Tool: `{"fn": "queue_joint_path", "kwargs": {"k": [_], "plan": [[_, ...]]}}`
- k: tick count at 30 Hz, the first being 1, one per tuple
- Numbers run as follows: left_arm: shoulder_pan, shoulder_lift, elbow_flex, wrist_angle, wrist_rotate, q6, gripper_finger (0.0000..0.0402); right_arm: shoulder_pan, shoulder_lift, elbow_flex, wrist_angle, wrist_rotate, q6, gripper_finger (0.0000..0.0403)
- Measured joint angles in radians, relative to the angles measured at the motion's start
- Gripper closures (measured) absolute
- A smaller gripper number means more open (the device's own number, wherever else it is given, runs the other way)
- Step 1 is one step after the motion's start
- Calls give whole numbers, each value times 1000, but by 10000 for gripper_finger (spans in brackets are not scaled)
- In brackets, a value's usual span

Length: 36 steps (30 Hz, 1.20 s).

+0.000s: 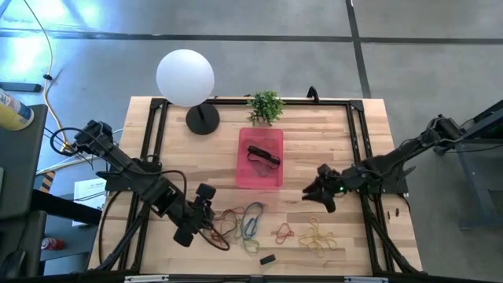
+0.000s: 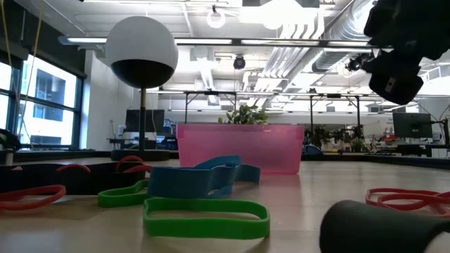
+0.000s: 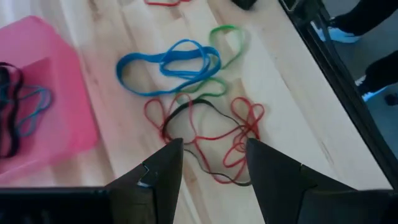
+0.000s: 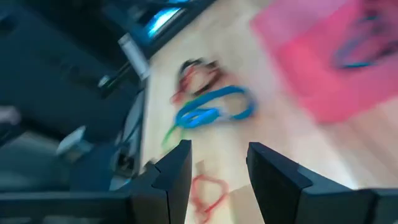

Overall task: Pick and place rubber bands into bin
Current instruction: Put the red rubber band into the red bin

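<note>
The rubber bands lie loose on the wooden table near its near edge: a red and black tangle (image 1: 223, 229), blue and green loops (image 1: 251, 220), an orange-red one (image 1: 283, 231) and yellow ones (image 1: 318, 237). The pink bin (image 1: 271, 177) stands mid-table with a few dark bands (image 1: 263, 155) inside. My left gripper (image 1: 201, 214) is open at the left end of the row, its fingers on either side of the red and black tangle (image 3: 205, 134) in the left wrist view. My right gripper (image 1: 322, 193) is open, raised to the right of the bin (image 4: 311, 68).
A white globe lamp (image 1: 185, 77) on a black base and a small green potted plant (image 1: 266, 106) stand at the far side. A small black block (image 1: 267, 259) lies at the near edge. A black frame (image 1: 149, 141) runs along the table's sides.
</note>
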<state>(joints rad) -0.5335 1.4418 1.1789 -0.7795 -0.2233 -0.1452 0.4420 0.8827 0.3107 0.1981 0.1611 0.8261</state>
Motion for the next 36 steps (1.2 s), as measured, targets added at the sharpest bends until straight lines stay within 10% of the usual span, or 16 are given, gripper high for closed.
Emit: {"fn": "queue_joint_path", "kwargs": {"k": [9,21,36], "plan": [[-4,0,-36,-22,21,-46,236,112,295,146,135,-60,-138,258],[-4,0,-36,-115,21,-45,236,176,654,455,-255,-89,-258,278],[-38,0,-36,-177,-33,-46,236,236,839,544,-291,43,-240,286]]}}
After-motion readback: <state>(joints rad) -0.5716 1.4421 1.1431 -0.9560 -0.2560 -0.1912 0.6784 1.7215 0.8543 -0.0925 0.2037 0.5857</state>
